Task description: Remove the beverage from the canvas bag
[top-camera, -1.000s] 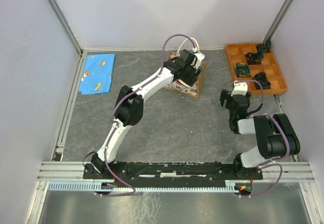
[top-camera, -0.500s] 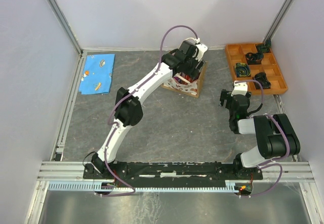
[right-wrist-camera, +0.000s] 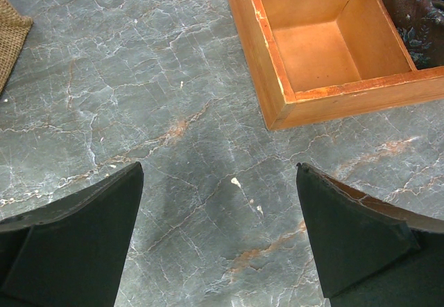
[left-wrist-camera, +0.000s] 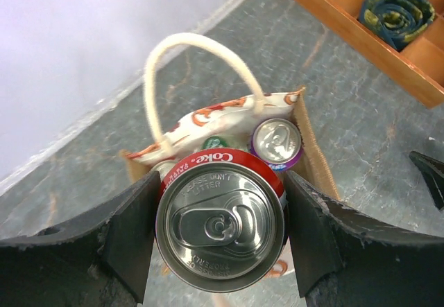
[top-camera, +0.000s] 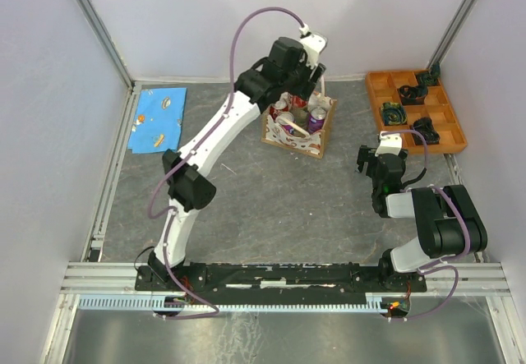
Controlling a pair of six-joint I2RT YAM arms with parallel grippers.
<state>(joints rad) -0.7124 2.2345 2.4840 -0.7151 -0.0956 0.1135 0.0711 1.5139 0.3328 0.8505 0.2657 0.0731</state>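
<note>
The canvas bag point(top-camera: 299, 134) stands upright at the back middle of the table, with a purple can point(top-camera: 316, 118) and other cans inside. My left gripper point(top-camera: 304, 91) is raised above the bag's far side. In the left wrist view it point(left-wrist-camera: 220, 234) is shut on a red Coke can point(left-wrist-camera: 220, 227), held upright above the bag point(left-wrist-camera: 229, 113). Below it are the purple can point(left-wrist-camera: 277, 141), a green can top point(left-wrist-camera: 216, 143) and a cream handle point(left-wrist-camera: 194, 44). My right gripper point(top-camera: 380, 157) is open and empty point(right-wrist-camera: 218, 217) over bare table.
An orange compartment tray point(top-camera: 374, 101) with dark rolled items sits at the back right, its near corner just ahead of the right gripper point(right-wrist-camera: 263, 44). A blue patterned cloth point(top-camera: 159, 119) lies at the back left. White walls enclose the table.
My left gripper has risen out of the bag with the Coke can, and the arm has swung up and back. The cans left in the bag now show. The right arm has not moved.
</note>
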